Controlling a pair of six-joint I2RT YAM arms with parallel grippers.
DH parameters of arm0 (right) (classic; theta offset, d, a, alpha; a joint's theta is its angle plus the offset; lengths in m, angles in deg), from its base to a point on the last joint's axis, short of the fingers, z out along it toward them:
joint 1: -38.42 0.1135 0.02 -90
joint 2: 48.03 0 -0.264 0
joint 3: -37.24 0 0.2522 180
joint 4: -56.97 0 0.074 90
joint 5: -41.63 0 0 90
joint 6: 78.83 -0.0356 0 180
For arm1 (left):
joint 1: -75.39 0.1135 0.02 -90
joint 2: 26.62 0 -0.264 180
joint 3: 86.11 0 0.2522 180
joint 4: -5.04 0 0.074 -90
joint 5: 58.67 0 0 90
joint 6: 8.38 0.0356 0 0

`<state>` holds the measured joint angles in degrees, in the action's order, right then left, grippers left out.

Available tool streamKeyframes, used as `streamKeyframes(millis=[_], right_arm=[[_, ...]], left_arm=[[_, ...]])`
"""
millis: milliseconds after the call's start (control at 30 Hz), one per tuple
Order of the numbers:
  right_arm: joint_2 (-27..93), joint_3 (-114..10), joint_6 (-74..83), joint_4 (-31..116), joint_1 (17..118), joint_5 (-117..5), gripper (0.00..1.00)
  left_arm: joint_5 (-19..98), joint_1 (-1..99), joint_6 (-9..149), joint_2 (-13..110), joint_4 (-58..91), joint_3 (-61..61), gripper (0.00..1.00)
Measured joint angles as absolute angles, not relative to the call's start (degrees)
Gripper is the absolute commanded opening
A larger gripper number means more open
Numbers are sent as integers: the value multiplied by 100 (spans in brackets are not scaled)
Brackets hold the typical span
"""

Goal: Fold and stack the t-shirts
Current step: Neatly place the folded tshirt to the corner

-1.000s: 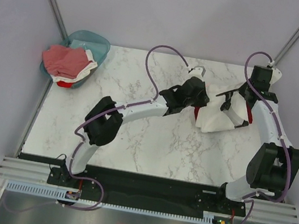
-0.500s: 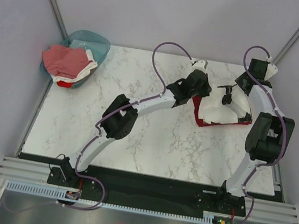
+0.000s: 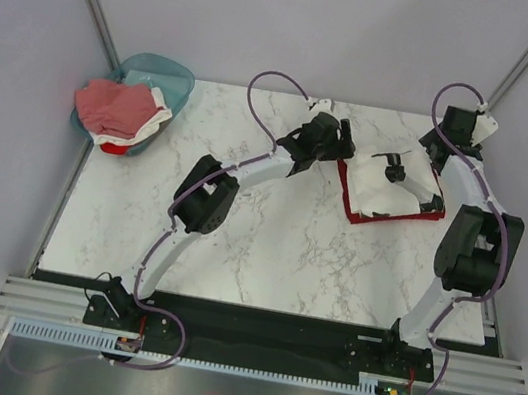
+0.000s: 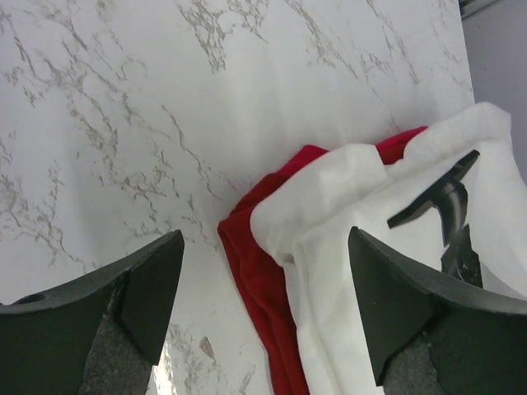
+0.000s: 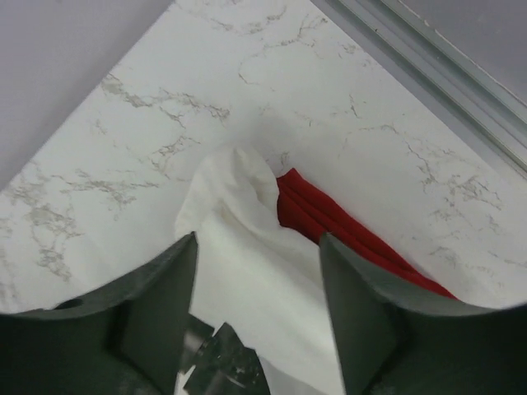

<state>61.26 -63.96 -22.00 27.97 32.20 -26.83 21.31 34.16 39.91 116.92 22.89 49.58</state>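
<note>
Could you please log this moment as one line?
white t-shirt atop dark red t-shirt | left gripper open | right gripper open | teal basket: more t-shirts

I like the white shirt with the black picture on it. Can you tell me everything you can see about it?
The white t-shirt looks like soft cloth. It is folded into a rough, slightly rumpled rectangle, with part of a black print showing on top. It lies flat on the dark red t-shirt, which peeks out along its left and near edges, at the far right of the marble table. The left gripper and right gripper are open above it, and neither grips it.
</note>
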Motion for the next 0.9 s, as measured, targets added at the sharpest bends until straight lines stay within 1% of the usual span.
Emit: streamKeyframes(millis=[67, 100, 133, 200, 233, 267, 300, 400, 467, 500, 533, 600, 667, 767, 867, 900], right_arm=[[5739, -6042, -2194, 2928, 3220, -2731, 50], [5578, -5922, -2202, 2945, 3222, -2746, 46], [5377, -5758, -2226, 3013, 3220, -2807, 39], [5016, -5485, -2290, 3083, 3220, -2925, 32], [4850, -5327, -2347, 3155, 3213, -2997, 27], [4717, -5185, -2388, 3205, 3205, -3061, 24], [4564, -5010, -2454, 3238, 3183, -3139, 20], [4279, -4499, -2622, 3339, 3030, -3421, 12], [4201, -4171, -2722, 3376, 2905, -3531, 11], [4192, -4029, -2775, 3371, 2853, -3585, 8], [4194, -3889, -2819, 3374, 2783, -3649, 8], [4260, -3695, -2904, 3365, 2643, -3802, 0], [4474, -3655, -2987, 3389, 2497, -3948, 0], [4786, -3627, -3107, 3452, 2383, -3963, 0], [4837, -3539, -3179, 3457, 2368, -3843, 1], [4808, -3535, -3203, 3452, 2370, -3771, 4]], left_arm=[[2203, 3370, 3987, 11535, 2294, 4750, 82], [2249, 3343, 3987, 11459, 2289, 4663, 80], [2284, 3306, 3987, 11341, 2211, 4492, 78], [2378, 3212, 3982, 11039, 2042, 4033, 72], [2406, 3153, 3980, 10890, 1959, 3813, 69], [2430, 3079, 3978, 10755, 1881, 3622, 67], [2439, 2996, 3976, 10617, 1758, 3402, 65], [2443, 2699, 3978, 10305, 1490, 2925, 61], [2445, 2460, 3980, 10211, 1345, 2766, 56], [2454, 2364, 3976, 10202, 1264, 2720, 55], [2507, 2266, 3973, 10202, 1210, 2685, 54], [2622, 2150, 3949, 10202, 1142, 2617, 50], [2760, 2120, 3895, 10213, 1131, 2589, 47], [2854, 2168, 3775, 10230, 1116, 2589, 38], [2841, 2200, 3722, 10248, 1096, 2580, 35], [2837, 2203, 3722, 10248, 1098, 2569, 35]])
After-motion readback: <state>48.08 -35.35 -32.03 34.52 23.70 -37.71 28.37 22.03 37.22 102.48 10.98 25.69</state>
